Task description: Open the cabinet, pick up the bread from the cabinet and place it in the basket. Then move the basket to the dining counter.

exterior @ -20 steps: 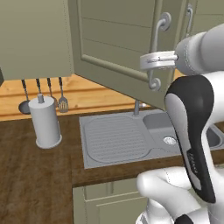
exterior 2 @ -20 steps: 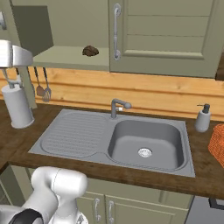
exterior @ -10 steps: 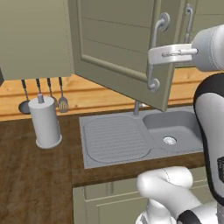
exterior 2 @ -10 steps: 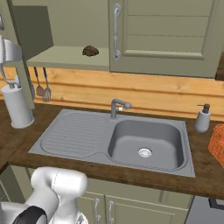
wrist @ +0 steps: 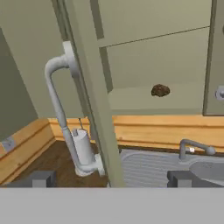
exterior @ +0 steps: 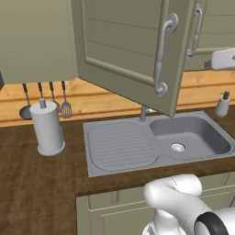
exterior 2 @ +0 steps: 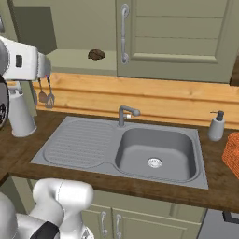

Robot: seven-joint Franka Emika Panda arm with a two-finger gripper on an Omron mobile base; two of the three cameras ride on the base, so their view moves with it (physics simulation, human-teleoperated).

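The bread (wrist: 160, 90) sits alone on the cabinet's (exterior 2: 70, 58) lower shelf, exposed now that the door (exterior: 133, 50) hangs swung out over the sink (exterior 2: 126, 149). My arm has pulled back off the handle (wrist: 61, 118), and my gripper (wrist: 111, 178) is spread wide, holding nothing. Opening looks done; next I reach in for the bread. The basket (exterior 2: 232, 151) waits at the counter's right edge.

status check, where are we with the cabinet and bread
Gripper open, empty, facing the door edge. Cabinet door open. Bread on the shelf, untouched. Door edge stands between gripper and bread.
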